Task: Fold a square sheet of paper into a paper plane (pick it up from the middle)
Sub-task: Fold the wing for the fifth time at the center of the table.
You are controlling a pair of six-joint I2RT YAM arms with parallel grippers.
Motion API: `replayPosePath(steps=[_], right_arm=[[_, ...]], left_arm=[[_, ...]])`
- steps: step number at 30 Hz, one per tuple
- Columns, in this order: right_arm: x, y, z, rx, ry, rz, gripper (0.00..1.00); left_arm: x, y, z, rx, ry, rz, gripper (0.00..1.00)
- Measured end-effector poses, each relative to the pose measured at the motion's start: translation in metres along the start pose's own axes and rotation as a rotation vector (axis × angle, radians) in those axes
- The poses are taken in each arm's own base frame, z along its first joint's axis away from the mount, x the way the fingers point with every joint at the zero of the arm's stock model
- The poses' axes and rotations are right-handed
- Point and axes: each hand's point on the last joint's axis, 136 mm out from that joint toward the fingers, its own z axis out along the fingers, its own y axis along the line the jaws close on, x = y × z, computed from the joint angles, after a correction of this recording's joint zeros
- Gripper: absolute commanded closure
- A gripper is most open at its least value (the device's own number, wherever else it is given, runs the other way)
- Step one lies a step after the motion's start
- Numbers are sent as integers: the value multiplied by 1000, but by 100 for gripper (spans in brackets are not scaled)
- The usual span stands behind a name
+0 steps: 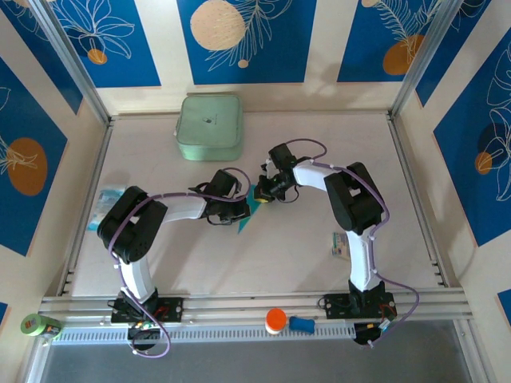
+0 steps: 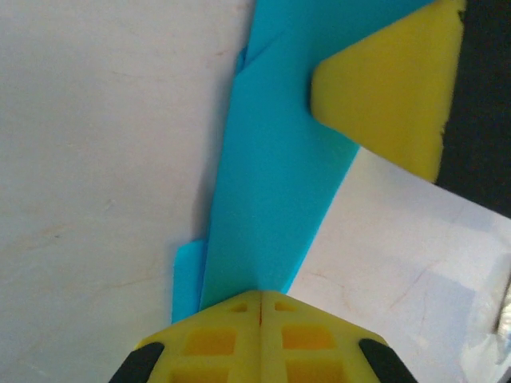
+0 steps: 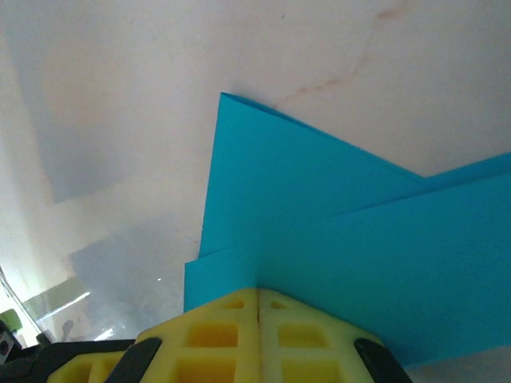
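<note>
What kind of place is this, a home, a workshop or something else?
Probably a robot test booth: left arm and right arm bolted to a rail, metal frame post, printed blue wall panel around a white table.

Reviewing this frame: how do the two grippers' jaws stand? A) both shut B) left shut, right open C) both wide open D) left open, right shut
A: the left gripper and the right gripper each show yellow jaws pressed together with no gap, tips at the folded blue paper.
</note>
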Motion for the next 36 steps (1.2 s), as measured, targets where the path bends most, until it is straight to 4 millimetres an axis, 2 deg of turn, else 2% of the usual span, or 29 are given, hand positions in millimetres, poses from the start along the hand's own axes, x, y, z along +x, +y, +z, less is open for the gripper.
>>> replayPosePath(steps=[9,13,19,23,31,36], right_arm=[[0,-1,1,-8,6,6,96],[0,-1,0,-10,7,8,96],[-1,-2,0,-9,7,16,96],[-1,-3,-1,-4,16,34,96],[6,-2,0,-5,69,66,96],[5,-2,0,-3,74,70,96]], left_arm=[[-12,-25,-2,88,-20,37,97],[-18,-29,3,94,-22,55,98],[-11,-21,8,63,5,65,100],[2,-9,12,44,25,61,100],[16,2,0,41,1,71,100],[41,12,-11,0,36,79,99]])
